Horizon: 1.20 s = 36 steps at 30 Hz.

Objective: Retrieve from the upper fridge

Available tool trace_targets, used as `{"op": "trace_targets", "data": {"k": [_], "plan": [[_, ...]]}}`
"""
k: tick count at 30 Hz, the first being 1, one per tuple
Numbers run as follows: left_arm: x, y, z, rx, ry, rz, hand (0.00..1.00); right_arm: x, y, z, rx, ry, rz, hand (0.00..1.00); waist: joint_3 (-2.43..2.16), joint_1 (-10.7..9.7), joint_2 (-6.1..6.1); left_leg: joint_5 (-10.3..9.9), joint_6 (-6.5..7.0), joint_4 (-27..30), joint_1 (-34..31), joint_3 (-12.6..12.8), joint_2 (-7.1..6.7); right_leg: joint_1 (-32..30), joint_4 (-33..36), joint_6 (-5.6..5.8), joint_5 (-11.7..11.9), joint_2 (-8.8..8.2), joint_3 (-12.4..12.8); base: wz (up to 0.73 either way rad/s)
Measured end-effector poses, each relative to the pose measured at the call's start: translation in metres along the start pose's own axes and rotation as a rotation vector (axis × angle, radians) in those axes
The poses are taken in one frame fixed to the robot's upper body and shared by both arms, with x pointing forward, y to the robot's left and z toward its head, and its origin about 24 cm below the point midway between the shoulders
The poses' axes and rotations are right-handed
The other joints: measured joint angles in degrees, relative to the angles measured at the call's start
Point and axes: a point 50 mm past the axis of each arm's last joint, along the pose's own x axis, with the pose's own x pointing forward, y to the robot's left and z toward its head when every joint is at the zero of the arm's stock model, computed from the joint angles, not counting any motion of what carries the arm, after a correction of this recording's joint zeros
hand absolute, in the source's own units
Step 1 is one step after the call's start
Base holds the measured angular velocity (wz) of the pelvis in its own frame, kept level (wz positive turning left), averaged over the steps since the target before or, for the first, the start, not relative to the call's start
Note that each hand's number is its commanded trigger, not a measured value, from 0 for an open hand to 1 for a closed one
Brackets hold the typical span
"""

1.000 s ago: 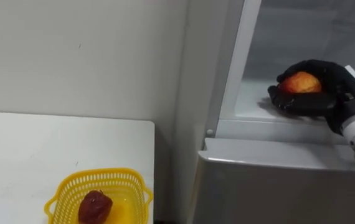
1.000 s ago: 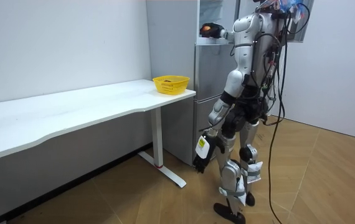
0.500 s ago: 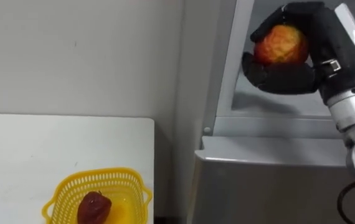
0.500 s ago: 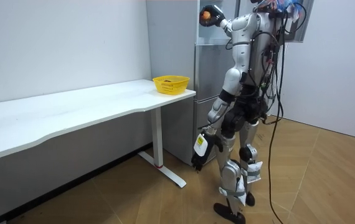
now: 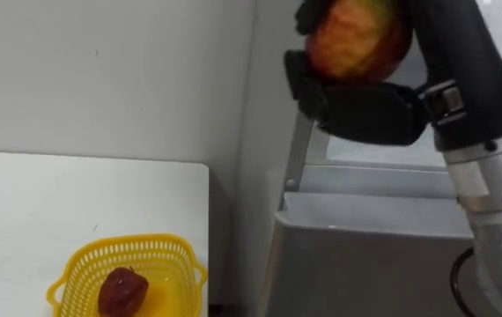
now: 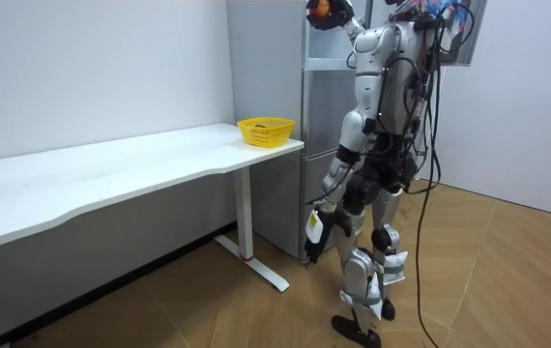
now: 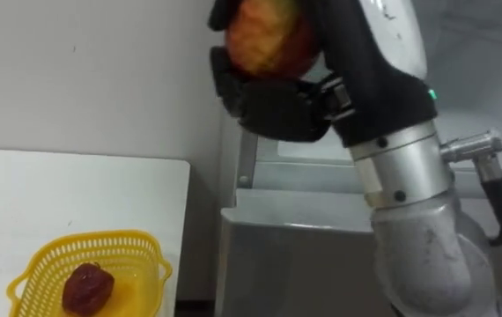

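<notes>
the red-yellow fruit (image 5: 357, 40) sits in the right hand (image 5: 365, 110), whose fingers curl up around it, held high before the fridge (image 5: 365, 246). it is probably light, firm and smooth but bruisable, so grip its widest part. the yellow basket (image 5: 75, 269) lies well below the fingers. the left hand (image 6: 308, 249) hangs low.

The basket (image 5: 145, 239) — a fruit (image 5: 121, 291) in it — sits on the table (image 5: 57, 194), left of the fridge (image 5: 365, 246).

Yellow basket (image 5: 136, 264) of glossy plastic mesh; matt white table (image 5: 40, 202).
</notes>
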Motion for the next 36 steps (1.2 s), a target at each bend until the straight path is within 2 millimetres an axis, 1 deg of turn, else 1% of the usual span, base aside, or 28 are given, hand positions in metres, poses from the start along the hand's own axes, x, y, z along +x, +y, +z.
{"op": "trace_targets", "data": {"k": [2, 4, 7, 11, 13, 16, 17, 20, 22, 23, 25, 27, 29, 31, 33, 36], "plan": [[0.000, 0.002, 0.002, 0.010, -0.004, -0.001, 0.00, 0.000, 0.004, 0.010, 0.008, -0.051, 0.012, 1.00, -0.04, 0.46, -0.25, -0.15, 0.12, -0.06, -0.54, -0.33, 0.01, -0.13, 0.00, -0.01, 0.04, -0.07, -0.44, 0.10], [0.000, 0.006, 0.006, 0.022, -0.015, -0.003, 0.00, -0.001, 0.013, 0.022, 0.028, -0.112, 0.042, 1.00, 0.05, 1.95, -0.10, -0.14, 0.14, 0.05, -0.78, -0.23, -0.04, -0.40, -0.02, 0.01, 0.08, -0.11, -0.34, 0.02], [0.000, 0.006, 0.007, 0.023, -0.020, -0.002, 0.00, -0.003, 0.024, 0.030, 0.046, -0.149, 0.105, 1.00, 0.11, 2.74, -0.01, -0.10, 0.12, 0.35, -0.78, -0.29, -0.01, -0.31, -0.07, 0.01, 0.08, -0.17, -0.49, 0.01], [0.000, 0.007, 0.010, 0.025, -0.036, 0.000, 0.00, -0.004, 0.031, 0.034, 0.045, -0.177, 0.143, 1.00, 0.17, 3.12, 0.07, -0.10, 0.11, 0.28, -0.88, -0.53, -0.02, -0.29, -0.09, 0.02, 0.07, -0.17, -0.77, 0.03], [0.001, 0.010, 0.015, 0.036, -0.047, 0.006, 0.00, -0.006, 0.036, 0.036, 0.050, -0.183, 0.171, 1.00, 0.22, 3.42, 0.14, -0.10, 0.11, 0.24, -0.96, -1.21, -0.03, -0.16, -0.08, 0.03, 0.07, -0.22, -1.69, 0.10], [0.001, 0.012, 0.022, 0.046, -0.063, 0.009, 0.00, -0.007, 0.043, 0.038, 0.058, -0.189, 0.210, 1.00, 0.30, 3.98, 0.26, -0.10, 0.11, 0.15, -0.91, -1.37, -0.07, 0.01, -0.08, 0.10, 0.03, -0.24, -1.91, 0.07], [0.001, 0.012, 0.023, 0.046, -0.065, 0.009, 0.00, -0.007, 0.045, 0.039, 0.058, -0.188, 0.218, 1.00, 0.33, 4.09, 0.30, -0.10, 0.11, 0.12, -0.92, -1.43, -0.06, 0.00, -0.09, 0.11, 0.02, -0.22, -1.89, 0.00], [0.001, 0.012, 0.025, 0.064, -0.069, 0.001, 0.00, -0.008, 0.058, 0.035, 0.058, -0.155, 0.266, 1.00, 0.38, 4.88, 0.37, -0.10, 0.11, 0.03, -0.91, -1.59, -0.10, -0.03, -0.08, 0.15, -0.01, -0.29, -1.92, 0.00], [0.001, 0.012, 0.028, 0.082, -0.076, -0.001, 0.00, -0.012, 0.074, 0.029, 0.074, -0.111, 0.342, 1.00, 0.39, 6.10, 0.38, -0.09, 0.12, 0.03, -1.26, -1.59, -0.13, -0.45, -0.06, 0.16, -0.01, -0.33, -1.91, 0.00], [0.001, 0.012, 0.029, 0.085, -0.077, -0.001, 0.00, -0.013, 0.078, 0.028, 0.078, -0.100, 0.360, 1.00, 0.39, 6.34, 0.38, -0.09, 0.12, 0.05, -1.39, -1.60, -0.14, -0.54, -0.09, 0.16, -0.01, -0.35, -1.98, 0.05], [0.002, 0.013, 0.034, 0.086, -0.089, 0.002, 0.00, -0.015, 0.089, 0.023, 0.076, -0.062, 0.410, 1.00, 0.40, 6.75, 0.39, -0.09, 0.12, 0.18, -2.06, -2.44, -0.17, -0.73, -0.08, 0.16, -0.01, -0.44, -2.77, 0.16], [0.001, 0.014, 0.036, 0.087, -0.097, 0.005, 0.00, -0.016, 0.091, 0.022, 0.071, -0.055, 0.425, 1.00, 0.39, 6.91, 0.38, -0.09, 0.13, 0.26, -2.43, -3.10, -0.19, -0.74, -0.02, 0.16, -0.01, -0.47, -3.50, 0.22], [0.001, 0.013, 0.036, 0.087, -0.098, 0.005, 0.00, -0.016, 0.092, 0.021, 0.058, -0.054, 0.429, 1.00, 0.39, 7.46, 0.37, -0.09, 0.13, 0.34, -2.67, -3.48, -0.20, -0.75, -0.03, 0.20, -0.04, -0.48, -3.59, 0.14], [0.001, 0.013, 0.036, 0.087, -0.098, 0.004, 0.00, -0.020, 0.099, 0.018, 0.025, -0.047, 0.460, 1.00, 0.38, 8.24, 0.32, -0.08, 0.13, 0.45, -2.70, -3.50, -0.27, -0.75, -0.03, 0.44, -0.19, -0.59, -3.48, 0.04], [0.001, 0.013, 0.036, 0.086, -0.098, 0.004, 0.00, -0.023, 0.106, 0.015, 0.006, -0.033, 0.495, 1.00, 0.42, 8.42, 0.22, -0.07, 0.14, 0.46, -2.55, -3.56, -0.42, -0.74, -0.02, 0.71, -0.36, -0.76, -3.48, 0.05], [0.001, 0.012, 0.035, 0.090, -0.096, 0.002, 0.00, -0.030, 0.116, 0.006, 0.002, 0.012, 0.544, 1.00, 0.80, 8.39, 0.04, -0.05, 0.16, 0.45, -2.62, -4.51, -0.71, -0.58, -0.12, 0.88, -0.47, -0.95, -3.48, 0.09]]}}
